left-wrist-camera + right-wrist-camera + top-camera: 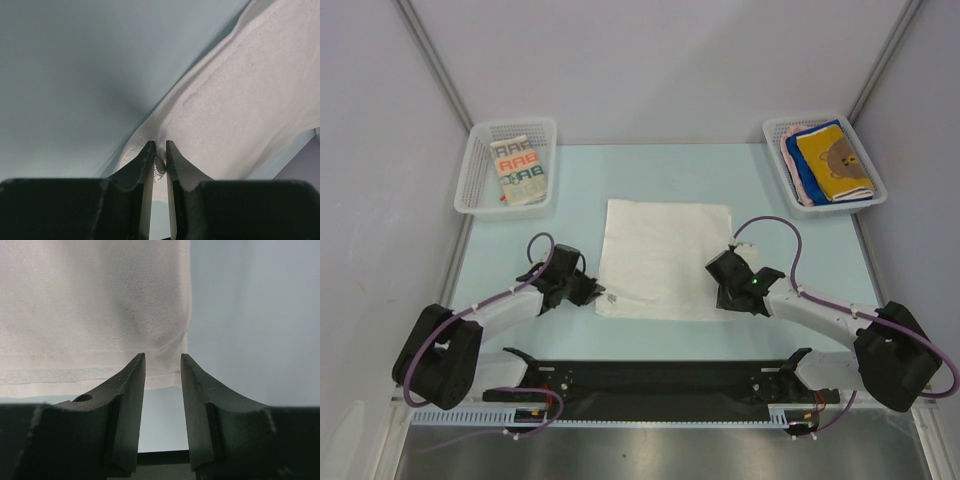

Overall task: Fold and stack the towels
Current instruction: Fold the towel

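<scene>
White towel [240, 100] – corner pinched in left gripper [160, 144]

The left tool [160, 150] fills the bottom of the view. Its two dark fingers [142, 170] stand nearly together, with only a narrow slit between them. A small bunch of the white towel [250, 110] is pinched in that slit at the tips. From there the towel runs up and to the right, creased near the grip. One edge slants across the pale blue-green surface [75, 75], which carries a soft shadow beside that edge.
</scene>
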Available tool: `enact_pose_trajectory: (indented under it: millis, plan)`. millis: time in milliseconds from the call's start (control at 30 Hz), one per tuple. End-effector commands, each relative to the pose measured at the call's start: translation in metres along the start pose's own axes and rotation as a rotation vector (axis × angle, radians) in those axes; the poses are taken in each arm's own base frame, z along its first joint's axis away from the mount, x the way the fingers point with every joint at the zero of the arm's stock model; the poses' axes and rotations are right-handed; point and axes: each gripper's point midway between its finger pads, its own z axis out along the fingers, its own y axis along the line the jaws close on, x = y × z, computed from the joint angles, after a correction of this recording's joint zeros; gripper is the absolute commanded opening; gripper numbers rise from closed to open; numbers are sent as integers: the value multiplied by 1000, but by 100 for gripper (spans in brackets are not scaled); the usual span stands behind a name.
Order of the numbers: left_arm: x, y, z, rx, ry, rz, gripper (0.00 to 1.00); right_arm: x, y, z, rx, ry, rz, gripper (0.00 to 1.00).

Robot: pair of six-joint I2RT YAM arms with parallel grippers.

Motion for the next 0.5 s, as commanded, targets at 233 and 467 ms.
enact_pose_trajectory:
  millis: [233,467]
  plan:
    - [1,-1,-5,31,-5,125,11,-12,-2,1,8,-42,26,42]
    - [4,3,0,32,12,155,0,-8,-10,10,38,-25,22,43]
